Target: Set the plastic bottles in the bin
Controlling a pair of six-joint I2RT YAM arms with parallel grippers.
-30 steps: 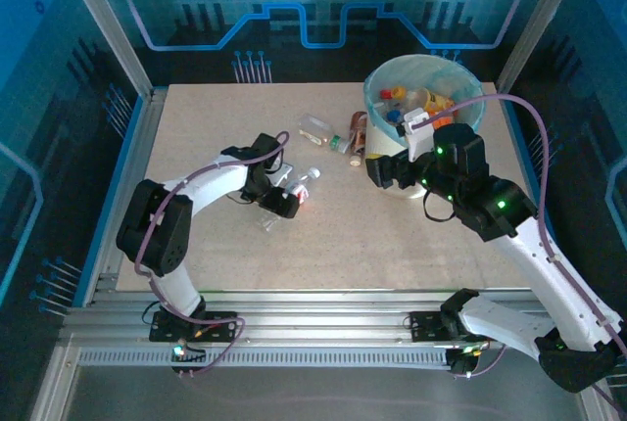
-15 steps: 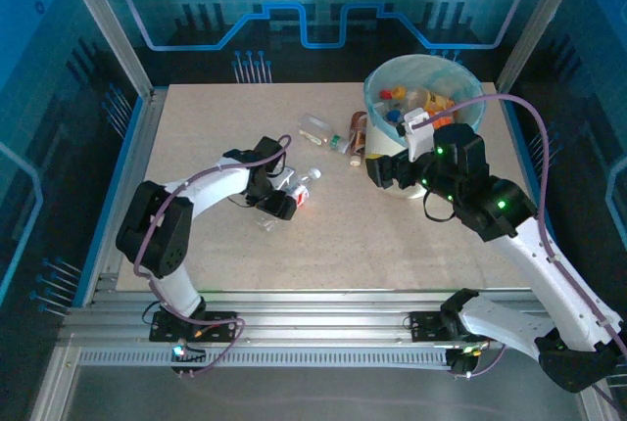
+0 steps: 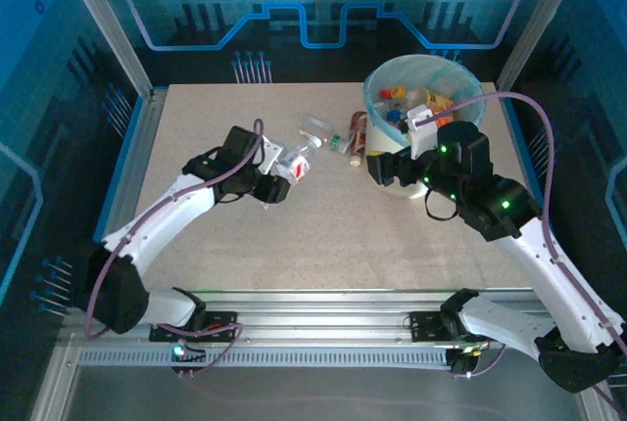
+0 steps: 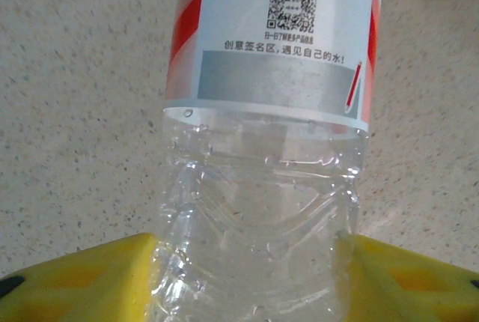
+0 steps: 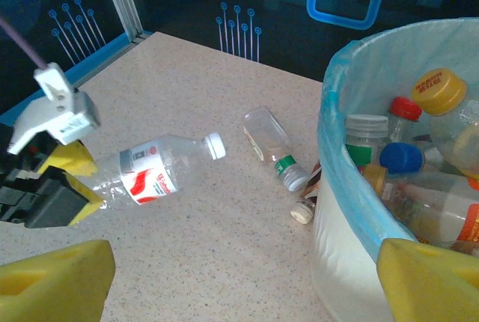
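Note:
My left gripper [image 3: 278,174] is shut on a clear plastic bottle [image 3: 294,163] with a red and white label, its yellow fingers [image 4: 75,281] pressing in the bottle's crumpled lower end [image 4: 258,217]. In the right wrist view this bottle [image 5: 153,172] points its white cap toward the bin. The white bin [image 3: 470,98] with a blue liner stands at the back right and holds several bottles [image 5: 408,157]. My right gripper [image 3: 388,168] stands open just left of the bin [image 5: 337,135], with nothing between its fingers [image 5: 56,281].
Two more bottles lie on the table left of the bin. One is clear with a green band [image 3: 320,131] [image 5: 271,138]. The other is brownish and lies against the bin's wall [image 3: 359,135] [image 5: 307,201]. Metal frame posts and blue walls surround the table [image 3: 196,245].
The left jaws closed on the red-labelled bottle. The left arm lifted it off the table.

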